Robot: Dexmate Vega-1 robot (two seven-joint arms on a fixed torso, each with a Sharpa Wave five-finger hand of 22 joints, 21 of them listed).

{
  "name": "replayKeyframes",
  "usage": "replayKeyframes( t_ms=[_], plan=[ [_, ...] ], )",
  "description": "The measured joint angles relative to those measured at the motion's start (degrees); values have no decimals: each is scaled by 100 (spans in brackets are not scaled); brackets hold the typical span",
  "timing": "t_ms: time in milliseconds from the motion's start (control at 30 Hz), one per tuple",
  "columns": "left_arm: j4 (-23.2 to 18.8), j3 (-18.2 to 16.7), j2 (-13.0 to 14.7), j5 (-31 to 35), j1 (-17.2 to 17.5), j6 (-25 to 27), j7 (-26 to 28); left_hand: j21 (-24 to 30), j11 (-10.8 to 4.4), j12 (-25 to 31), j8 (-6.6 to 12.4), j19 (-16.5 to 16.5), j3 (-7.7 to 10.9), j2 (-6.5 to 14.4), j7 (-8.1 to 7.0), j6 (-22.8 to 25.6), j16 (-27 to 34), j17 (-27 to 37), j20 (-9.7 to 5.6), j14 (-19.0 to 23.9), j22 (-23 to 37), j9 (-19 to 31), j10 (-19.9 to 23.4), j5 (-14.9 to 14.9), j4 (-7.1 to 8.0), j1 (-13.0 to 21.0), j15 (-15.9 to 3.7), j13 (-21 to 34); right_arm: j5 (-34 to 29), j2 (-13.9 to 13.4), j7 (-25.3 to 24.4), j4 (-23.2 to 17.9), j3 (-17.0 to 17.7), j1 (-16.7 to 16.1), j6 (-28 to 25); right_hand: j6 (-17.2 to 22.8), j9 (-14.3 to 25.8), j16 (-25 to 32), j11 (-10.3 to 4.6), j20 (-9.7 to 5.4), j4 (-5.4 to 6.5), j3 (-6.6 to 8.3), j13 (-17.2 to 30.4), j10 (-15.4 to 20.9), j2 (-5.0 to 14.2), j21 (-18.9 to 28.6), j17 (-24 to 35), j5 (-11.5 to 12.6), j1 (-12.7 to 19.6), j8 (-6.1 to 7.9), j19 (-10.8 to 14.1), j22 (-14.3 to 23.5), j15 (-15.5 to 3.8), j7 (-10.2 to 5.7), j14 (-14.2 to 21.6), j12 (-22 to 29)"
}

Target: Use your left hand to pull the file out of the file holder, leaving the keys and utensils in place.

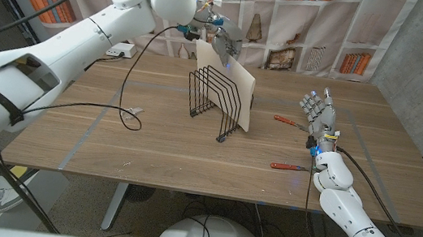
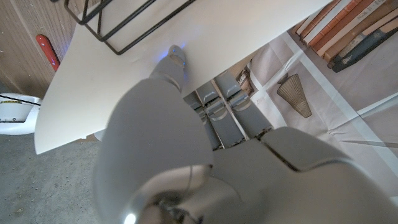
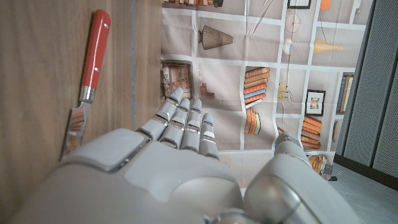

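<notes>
**Left hand on the file at the holder's far end**

Our left hand sits at the top centre of the head view, its fingers closed on the upper edge of the cream file. In the left wrist view we see a fingertip pressed against the file's pale face, with the black wire of the file holder crossing just beyond it. The file stands upright in the rack's rightmost slot, its lower part inside the wires and its top corner raised above them under our hand.

Our right hand stands at the right of the head view, holding nothing, fingers straight and slightly apart, pointing toward the back of the table. Just left of it lies a red-handled utensil; the right wrist view shows its red handle and metal blade beside our fingers. A second red-handled utensil lies lower in the frame, near our right wrist. A small set of keys rests left of the holder, well apart from it.
</notes>
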Motion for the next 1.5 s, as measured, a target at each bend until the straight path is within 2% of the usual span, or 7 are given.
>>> replayKeyframes(
  t_ms=[533,933,1067,1500],
  plan=[
    [-321,-63,-13,49,-239,141,-163,44,20,0,-1,5,-23,-32,-25,26,-7,3,-5,41,0,19,38,0,23,-33,-24,106,12,-38,53,-4,5,-3,5,116,0,0,-30,-31,-17,-17,20,31,0,-30,0,0,0,0,30,-1,-25,9,25,0],
    [-558,-220,-8,-17,-376,261,-188,44,20,0,-33,4,-23,-32,-57,56,-10,27,-5,61,0,19,39,-1,23,-33,-43,186,36,-82,93,-3,5,-2,-60,146,0,0,-1,-22,-32,-32,20,61,24,-79,0,0,25,0,38,-1,6,41,55,0],
    [-602,-252,-2,-39,-409,276,-188,44,20,0,-33,4,-23,-32,-57,56,-10,27,-4,61,0,19,38,-1,23,-33,-43,212,36,-93,93,-11,5,-4,-76,146,0,0,-1,10,-31,-32,20,61,39,-79,0,0,39,0,70,-1,-13,41,74,0],
    [-713,-372,35,-192,-501,336,-172,44,21,0,-34,-19,-23,-30,-79,34,-11,57,17,61,1,17,38,-3,24,-35,-43,287,9,-101,63,-86,-14,-19,-101,165,0,1,0,-22,-31,-32,19,61,39,-114,0,0,39,0,101,-2,-13,21,74,0]
  ],
)
